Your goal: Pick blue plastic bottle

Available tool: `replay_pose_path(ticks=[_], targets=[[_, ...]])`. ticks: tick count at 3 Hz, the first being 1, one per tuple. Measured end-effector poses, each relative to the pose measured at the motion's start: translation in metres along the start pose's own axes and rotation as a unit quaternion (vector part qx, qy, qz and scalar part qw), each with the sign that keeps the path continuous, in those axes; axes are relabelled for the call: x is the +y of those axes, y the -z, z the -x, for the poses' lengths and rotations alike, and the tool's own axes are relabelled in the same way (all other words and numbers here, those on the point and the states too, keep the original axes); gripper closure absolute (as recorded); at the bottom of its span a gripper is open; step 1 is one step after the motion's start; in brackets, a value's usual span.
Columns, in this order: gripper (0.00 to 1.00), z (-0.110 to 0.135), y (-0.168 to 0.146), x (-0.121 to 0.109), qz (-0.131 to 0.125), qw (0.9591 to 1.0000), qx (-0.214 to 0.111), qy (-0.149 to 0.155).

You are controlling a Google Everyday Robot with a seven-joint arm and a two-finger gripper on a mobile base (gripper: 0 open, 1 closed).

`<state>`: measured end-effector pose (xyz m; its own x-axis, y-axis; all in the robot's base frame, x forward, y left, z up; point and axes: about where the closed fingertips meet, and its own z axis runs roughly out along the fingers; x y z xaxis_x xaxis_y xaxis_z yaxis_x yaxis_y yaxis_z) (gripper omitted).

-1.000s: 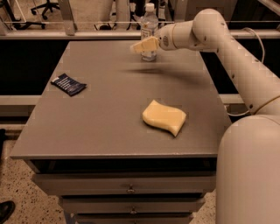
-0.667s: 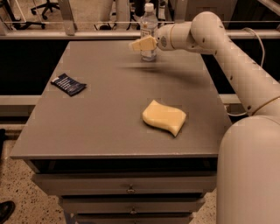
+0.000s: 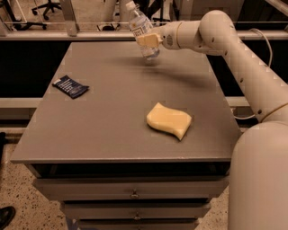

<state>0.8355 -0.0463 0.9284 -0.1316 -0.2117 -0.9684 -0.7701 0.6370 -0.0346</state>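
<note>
I've got the gripper at the far edge of the table, a little right of centre; the arm reaches in from the right, bends at a pale rounded joint and runs leftward to it. The gripper is clamped around the blue plastic bottle; one pale finger lies across the front of the bottle just under its label, and the other finger is hidden behind it, so there's no gap left to speak of. The bottle is tilted, not upright; its white cap leans up and to the left, past the far rim of the table, while its clear base points down and to the right. The base hangs right over a soft shadow on the grey top; whether it touches the surface or sits just above it, I cannot tell from here.

On the near right of the table lies the yellow sponge, flat and wavy-edged, well apart from the bottle; over on the left side lies the flat dark-blue packet, also well apart from both. Under the tabletop I see a stack of grey drawers facing me; the robot's white body fills the near right corner.
</note>
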Motion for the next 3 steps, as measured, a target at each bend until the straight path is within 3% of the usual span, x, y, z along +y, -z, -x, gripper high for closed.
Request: replay_pose_path(ticks=[1,2,3], targets=[[0.97,0.026,0.02,0.009,0.016,0.9994,-0.029,0.003],[1.0,0.061,0.056,0.021,0.033,0.9974,-0.063,-0.009],[1.0,0.061,0.056,0.021,0.033,0.9974,-0.063,-0.009]])
